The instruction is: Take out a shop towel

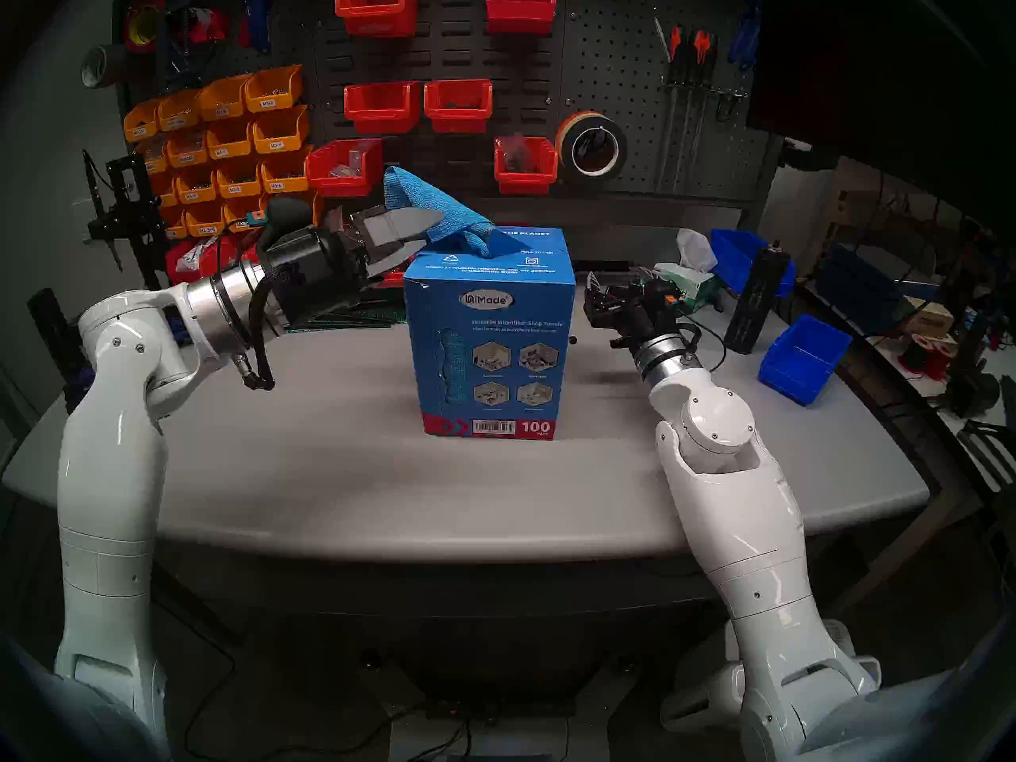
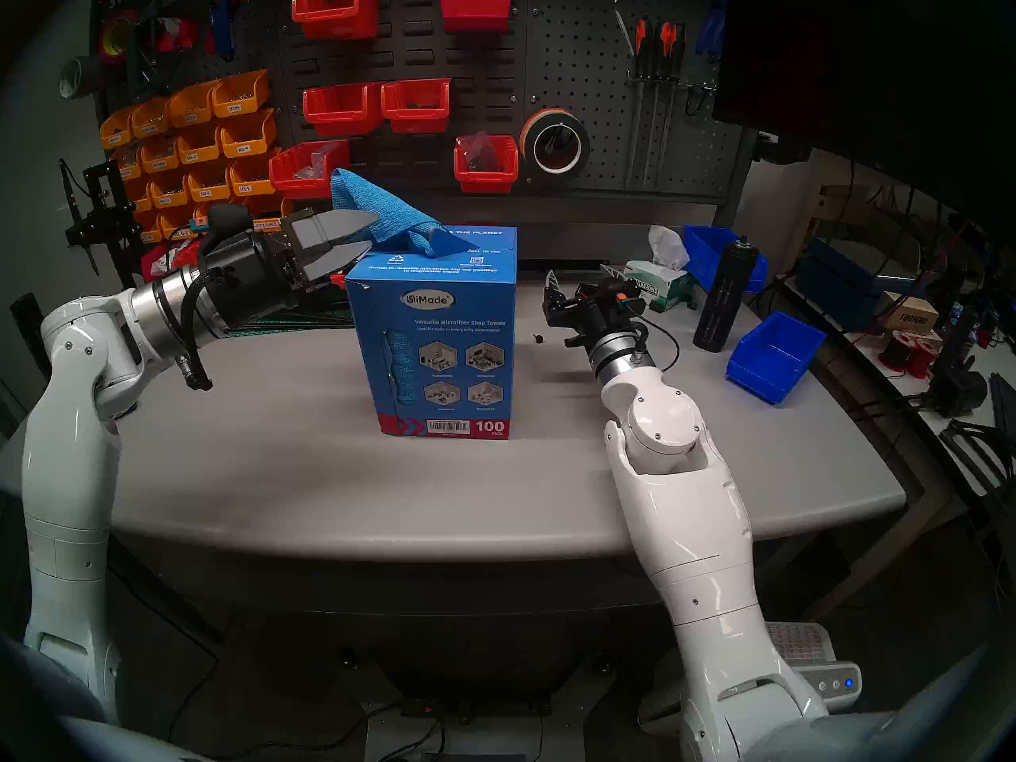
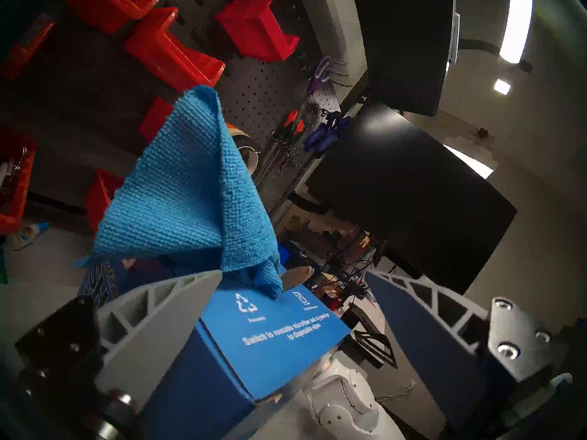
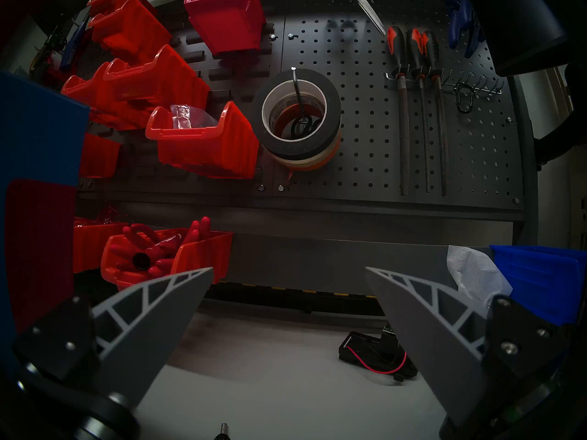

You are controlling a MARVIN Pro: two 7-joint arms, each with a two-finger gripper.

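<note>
One shop towel (image 1: pixel 426 208) sticks up out of the top of the single blue box (image 1: pixel 489 332), which stands upright mid-tabletop (image 1: pixel 330 469). My left gripper (image 1: pixel 429 232) sits right at that towel's lower fold, jaws spread, nothing pinched that I can see. My right gripper (image 4: pixel 289 271) hangs beside the box, jaws wide and empty. Off right I count two blue bins (image 1: pixel 802 357) on the tabletop, plus one tissue box (image 1: pixel 687 282) with a white tissue (image 1: pixel 695 247) poking out.
</note>
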